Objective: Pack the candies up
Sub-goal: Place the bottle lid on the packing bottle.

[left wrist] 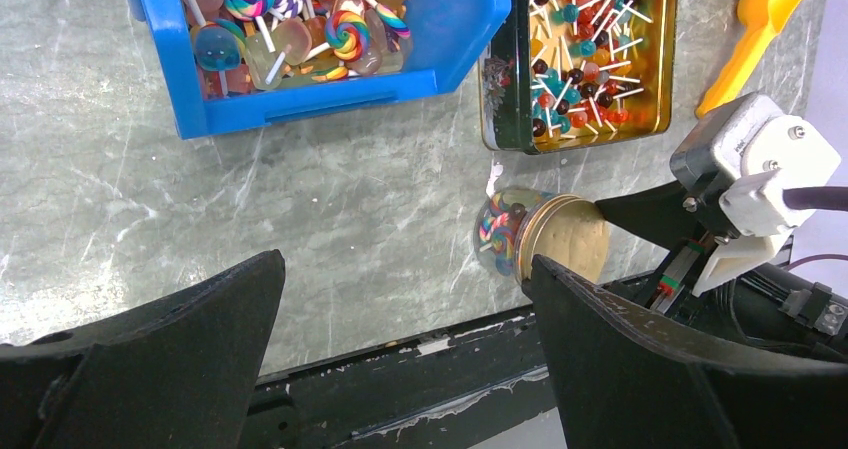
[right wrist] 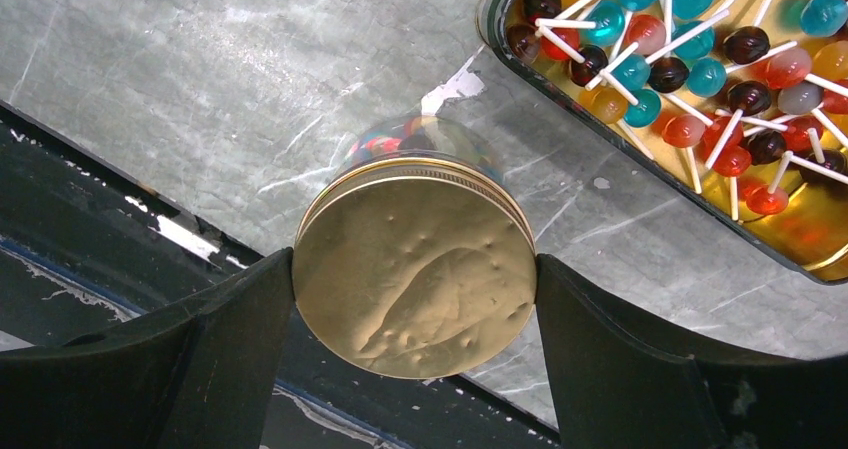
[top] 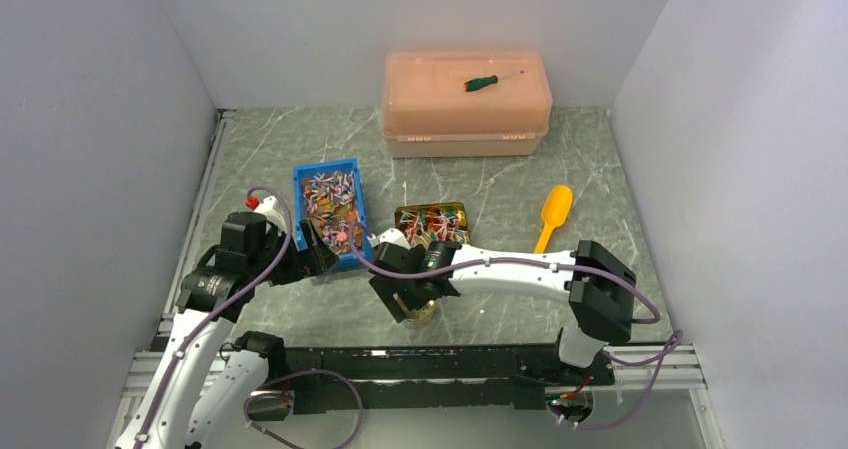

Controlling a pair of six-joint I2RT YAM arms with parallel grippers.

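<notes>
The candies are lollipops. Swirl and flat ones [left wrist: 290, 19] fill a blue bin [top: 300, 184], and small ball ones [right wrist: 690, 69] lie in a gold tin [top: 432, 222]. A glass jar [left wrist: 497, 234] with swirl lollipops inside stands at the table's near edge under a gold lid [right wrist: 415, 269]. My right gripper [right wrist: 415, 262] is shut on that lid, one finger on each side. My left gripper [left wrist: 405, 264] is open and empty, above bare table just in front of the bin's near end; it also shows in the top view [top: 318, 257].
An orange scoop [top: 552, 214] lies right of the tin. A pink lidded box [top: 465, 119] stands at the back with a green-handled screwdriver [top: 492, 81] on it. The black frame rail [top: 450, 359] runs along the near edge just in front of the jar. Grey walls close in both sides.
</notes>
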